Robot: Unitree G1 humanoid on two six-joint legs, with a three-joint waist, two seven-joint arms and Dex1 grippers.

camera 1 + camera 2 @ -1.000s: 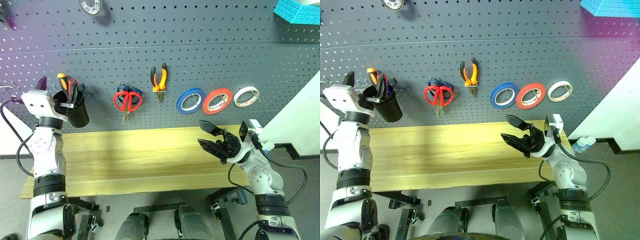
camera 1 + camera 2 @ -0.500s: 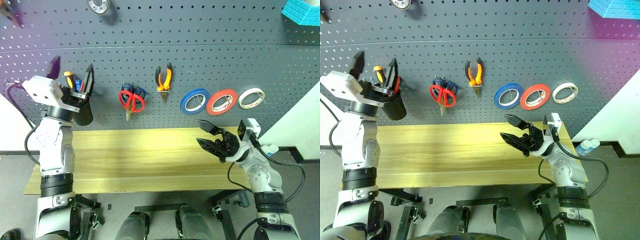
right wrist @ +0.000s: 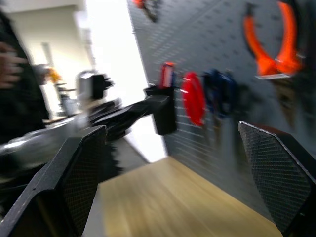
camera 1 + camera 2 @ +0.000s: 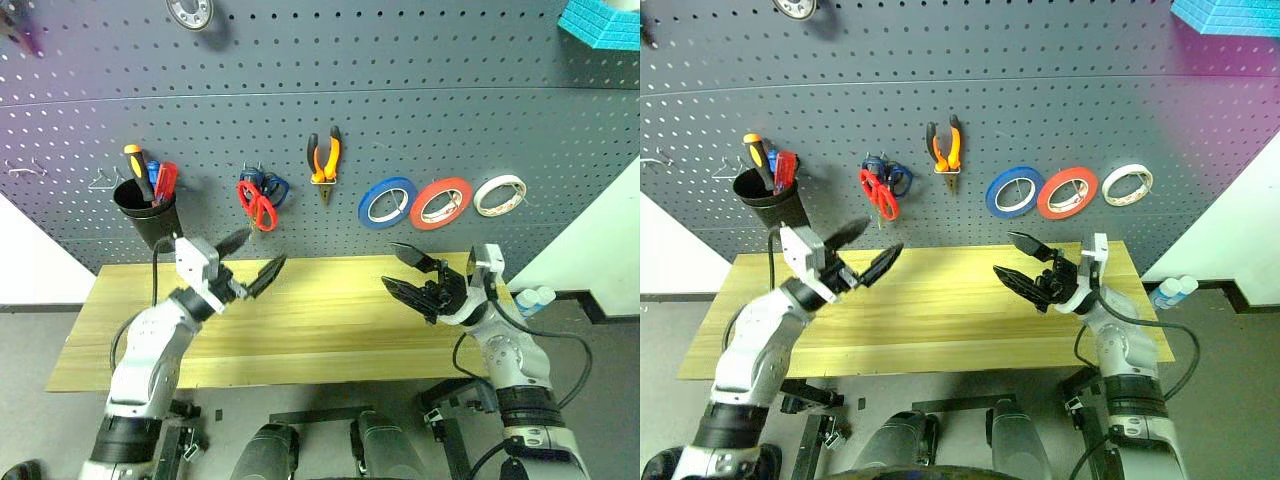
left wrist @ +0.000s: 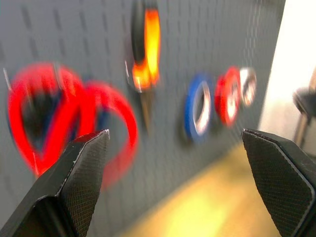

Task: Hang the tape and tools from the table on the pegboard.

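I see the red tape (image 4: 440, 203) hanging on the pegboard (image 4: 420, 120) between blue and white rolls. Pliers (image 4: 323, 160) and red scissors (image 4: 256, 203) hang; red screwdriver (image 4: 164, 182) stands in the cup. The counter (image 4: 330, 320) lies bare.

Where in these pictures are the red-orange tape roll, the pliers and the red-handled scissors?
red-orange tape roll (image 4: 441, 203), left eye view, on its lower band
pliers (image 4: 323, 158), left eye view, on the orange handles
red-handled scissors (image 4: 255, 203), left eye view, on the red handle

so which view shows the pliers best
The left eye view: the pliers hang whole and sharp on the pegboard, orange-and-black handles up. The right eye view matches it. The left wrist view shows them blurred and cut off; the right wrist view shows the orange handles, cut off at the top, and the blurred jaws.
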